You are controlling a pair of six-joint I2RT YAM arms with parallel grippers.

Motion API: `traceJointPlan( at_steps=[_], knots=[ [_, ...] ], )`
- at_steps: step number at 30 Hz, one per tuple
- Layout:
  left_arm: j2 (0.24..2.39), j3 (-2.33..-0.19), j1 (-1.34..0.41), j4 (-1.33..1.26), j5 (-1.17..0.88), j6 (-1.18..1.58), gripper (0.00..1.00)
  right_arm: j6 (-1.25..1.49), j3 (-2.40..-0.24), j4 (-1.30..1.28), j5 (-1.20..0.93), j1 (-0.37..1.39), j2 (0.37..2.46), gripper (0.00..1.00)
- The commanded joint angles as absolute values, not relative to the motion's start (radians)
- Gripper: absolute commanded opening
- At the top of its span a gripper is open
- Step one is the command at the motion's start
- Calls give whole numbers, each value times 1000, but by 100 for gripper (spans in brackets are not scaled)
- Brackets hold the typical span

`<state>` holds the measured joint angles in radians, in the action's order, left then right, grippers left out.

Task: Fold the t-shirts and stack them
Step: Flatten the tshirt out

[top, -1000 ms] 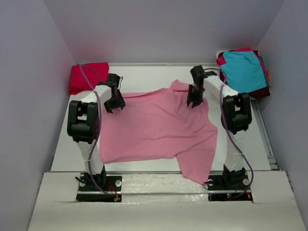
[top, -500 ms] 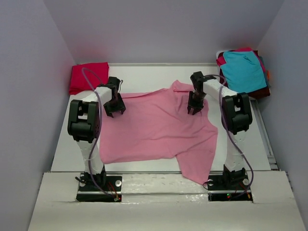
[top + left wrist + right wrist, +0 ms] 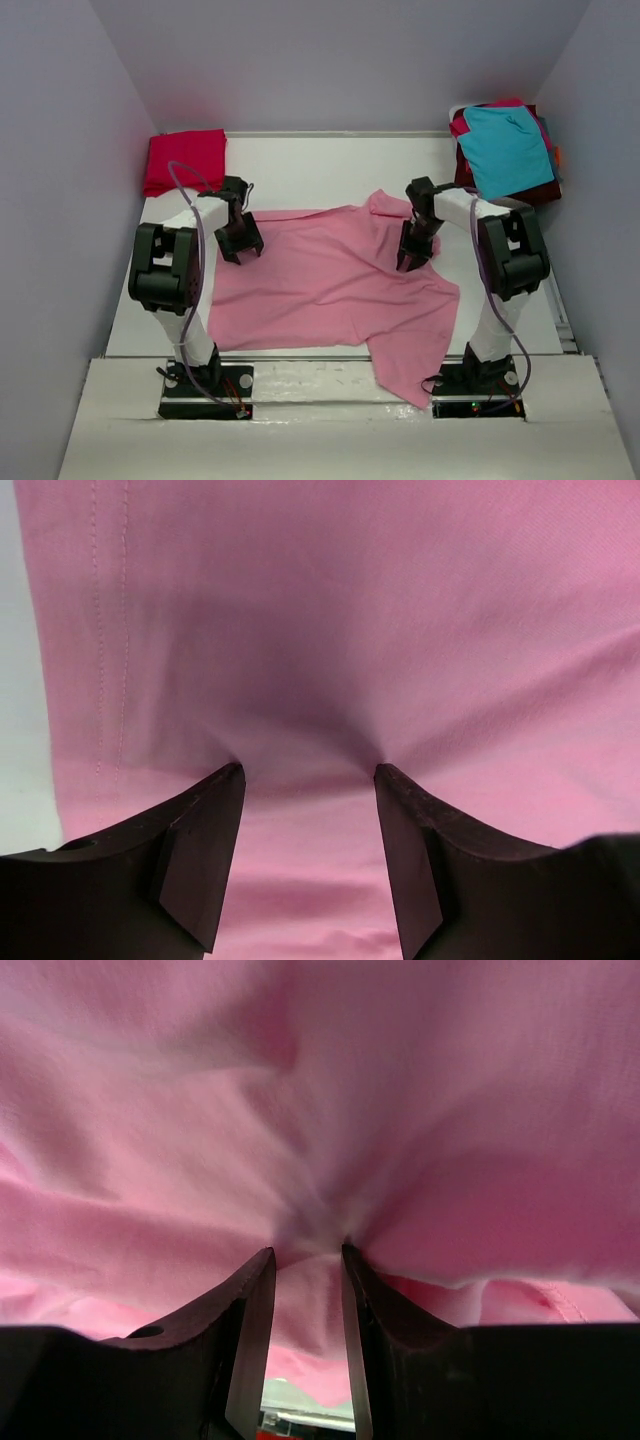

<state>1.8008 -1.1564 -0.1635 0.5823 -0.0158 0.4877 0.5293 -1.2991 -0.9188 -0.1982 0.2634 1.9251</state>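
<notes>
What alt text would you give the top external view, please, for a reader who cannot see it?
A pink t-shirt lies spread across a white table, with the left gripper down on its left edge and the right gripper pressing on its right side. A folded red t-shirt sits far left, a teal-topped pile far right.

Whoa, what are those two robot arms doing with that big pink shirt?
Two robot arms are working on a light pink t-shirt spread on the table. The left claw is open, tips pressing the shirt near its left edge. The right claw is partly open, tips pressing on the cloth. A folded red t-shirt lies back left; a pile topped by a teal t-shirt sits back right.
</notes>
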Motion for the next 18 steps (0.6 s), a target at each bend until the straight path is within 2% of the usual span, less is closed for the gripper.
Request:
traceJointPlan(
  at_steps=[1, 8, 12, 18],
  knots=[
    [1714, -1094, -181, 657, -75, 508, 67, 552, -1233, -956, -222, 273, 1803, 39],
    [1669, -1075, -181, 673, -65, 511, 67, 569, -1206, -944, -204, 273, 1738, 39],
    [1701, -1199, -181, 704, -25, 502, 67, 583, -1304, -923, -158, 273, 1746, 39],
    [1779, -1373, -181, 735, 21, 488, 67, 580, -1526, -950, -75, 273, 1879, 40]
  ],
)
